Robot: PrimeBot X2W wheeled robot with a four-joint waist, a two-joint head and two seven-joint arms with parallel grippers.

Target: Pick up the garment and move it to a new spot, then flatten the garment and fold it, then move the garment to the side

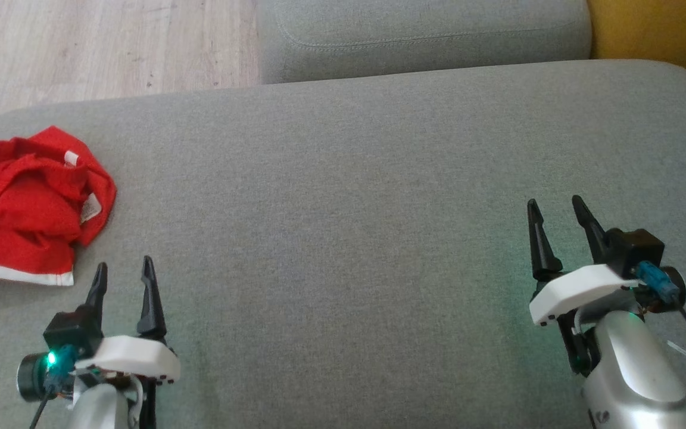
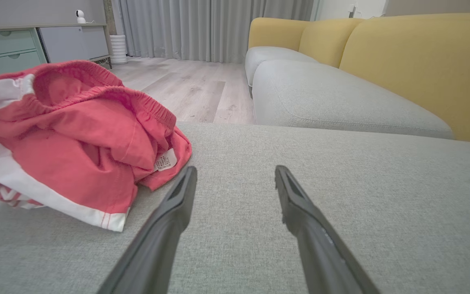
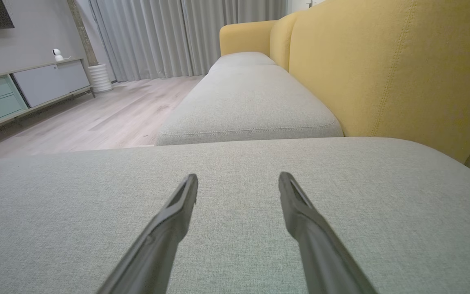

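Red shorts [image 1: 27, 202] are bunched up at the left end of the grey sofa cushion [image 1: 343, 179], right by its rounded edge. Left gripper [image 1: 124, 262] is just beside them and right gripper [image 1: 555, 201] well apart, both with fingers spread and empty. There's a wide stretch of cushion between them.

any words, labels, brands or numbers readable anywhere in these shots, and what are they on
Nothing here can be read as actual words or numbers.
White tag sewn into the red garment: rows of dark print, too small and blurred to read.
Same tag in the head view: a faint mark, not legible.
Nothing else carries writing that I can make out.
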